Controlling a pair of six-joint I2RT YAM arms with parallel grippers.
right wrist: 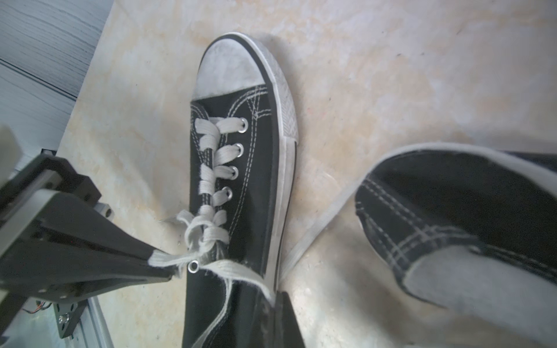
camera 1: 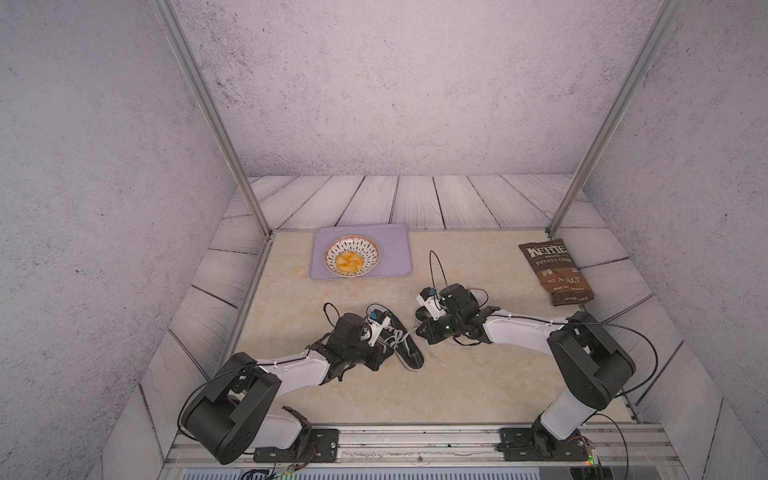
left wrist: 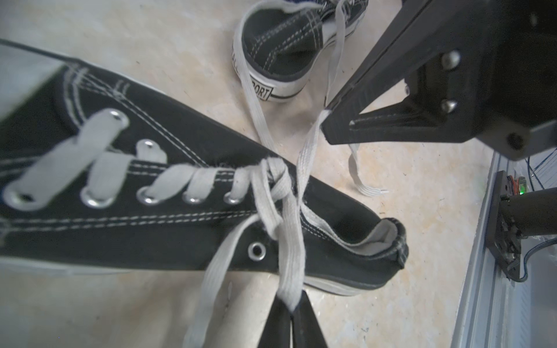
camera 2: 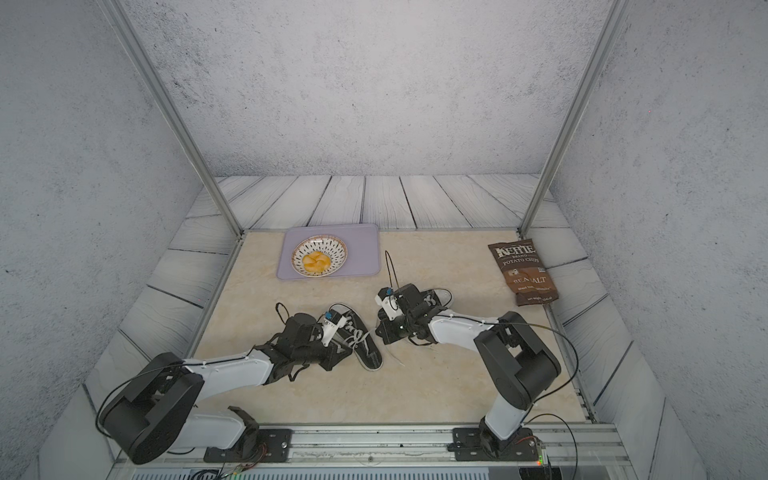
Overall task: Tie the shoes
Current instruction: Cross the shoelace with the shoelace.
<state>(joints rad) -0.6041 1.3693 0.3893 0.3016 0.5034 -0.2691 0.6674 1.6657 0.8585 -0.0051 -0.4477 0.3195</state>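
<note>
The black canvas sneaker's (left wrist: 150,229) white laces (left wrist: 290,265) are pinched by left gripper (left wrist: 291,310), bottom edge, and right gripper (left wrist: 328,120), upper right; even outward tension is advised.

- The chip bag (camera 1: 555,270) (camera 2: 523,270) read "KETTLE BRAND POTATO CHIPS" and "SEA SALT"; its smaller print was illegible.
- One shoe (left wrist: 283,48) bore a heel patch (left wrist: 262,90) ending in "PORT".
</note>
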